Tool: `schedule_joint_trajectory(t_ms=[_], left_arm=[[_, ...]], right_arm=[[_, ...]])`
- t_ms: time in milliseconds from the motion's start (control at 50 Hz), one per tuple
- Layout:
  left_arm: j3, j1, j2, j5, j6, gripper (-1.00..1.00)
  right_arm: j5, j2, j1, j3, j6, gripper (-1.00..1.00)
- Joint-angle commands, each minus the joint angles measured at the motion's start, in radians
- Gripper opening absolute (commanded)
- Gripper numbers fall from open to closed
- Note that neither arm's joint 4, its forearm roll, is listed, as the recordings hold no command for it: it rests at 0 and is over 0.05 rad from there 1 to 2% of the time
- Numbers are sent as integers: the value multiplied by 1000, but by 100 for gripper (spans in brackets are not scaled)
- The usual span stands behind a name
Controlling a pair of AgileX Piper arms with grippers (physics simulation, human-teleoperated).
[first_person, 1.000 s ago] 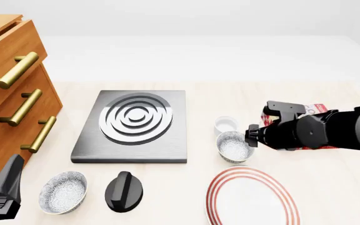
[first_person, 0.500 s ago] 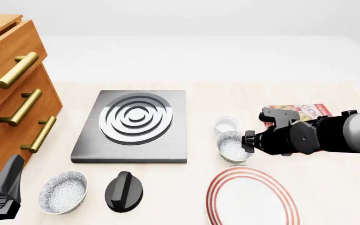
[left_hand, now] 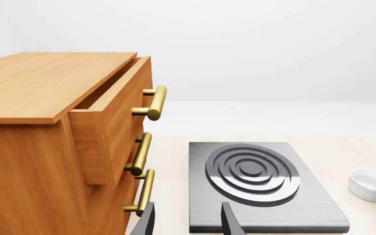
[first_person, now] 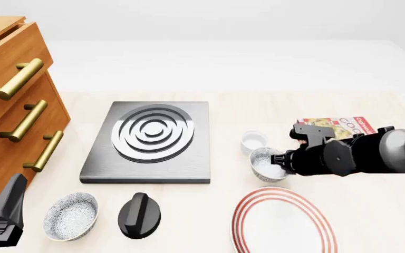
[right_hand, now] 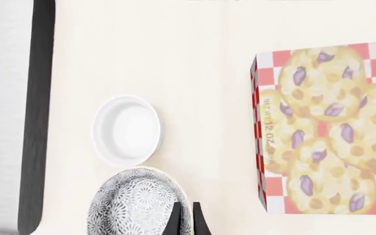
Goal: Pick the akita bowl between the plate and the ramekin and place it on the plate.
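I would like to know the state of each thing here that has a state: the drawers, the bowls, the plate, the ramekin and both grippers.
Top drawer: pulled partly open.
Akita bowl: upright, right gripper shut on its rim.
Second bowl: upright, empty, untouched.
Plate: flat, nothing on it.
Ramekin: upright, empty.
Left gripper: open, holding nothing.

right tool (first_person: 281,160) gripping akita bowl (first_person: 266,164) rim, near plate (first_person: 284,222)
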Motion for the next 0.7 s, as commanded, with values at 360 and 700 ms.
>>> schedule_joint_trajectory(t_ms=[360,700], left_arm=[[0,0,0,0,0,100],[0,0,0,0,0,100]], right_arm=[[137,-192,-27,-30,-37,-100],[306,-398,10,-87,-33,-100]])
